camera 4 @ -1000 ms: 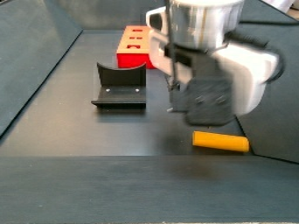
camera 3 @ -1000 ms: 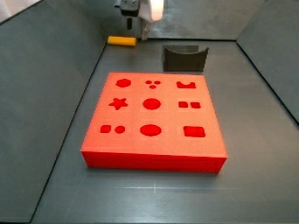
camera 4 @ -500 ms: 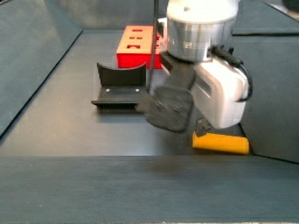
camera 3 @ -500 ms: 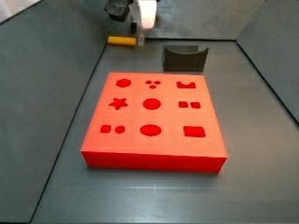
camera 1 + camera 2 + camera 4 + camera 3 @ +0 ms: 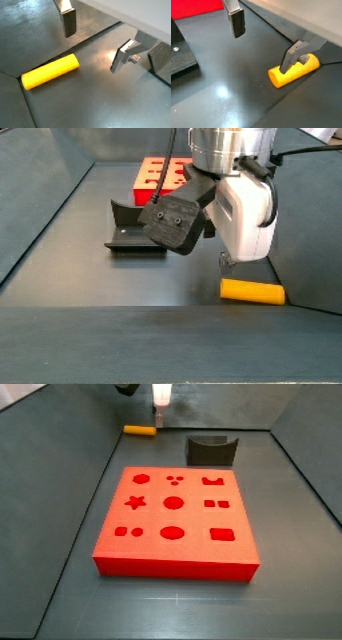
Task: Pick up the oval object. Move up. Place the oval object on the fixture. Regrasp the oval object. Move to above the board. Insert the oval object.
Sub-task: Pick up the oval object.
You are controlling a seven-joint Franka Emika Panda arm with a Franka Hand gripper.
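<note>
Nothing was yet held by the pincer (image 5: 93, 42), whose fingers stood apart above the oval object (image 5: 51, 71) lying on the floor beside the wall, where a descending finger might strike the wall or roll it away from the fixture (image 5: 138, 226) beyond.

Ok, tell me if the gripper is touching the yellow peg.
Apart: in a wrist view the open gripper hangs above the yellow peg, floor visible between them.

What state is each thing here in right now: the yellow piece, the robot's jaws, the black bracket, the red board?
Oval object: lying flat on the floor, not held.
Gripper: jaws open, empty, above the oval object.
Fixture: empty.
Board: recesses all empty.
</note>
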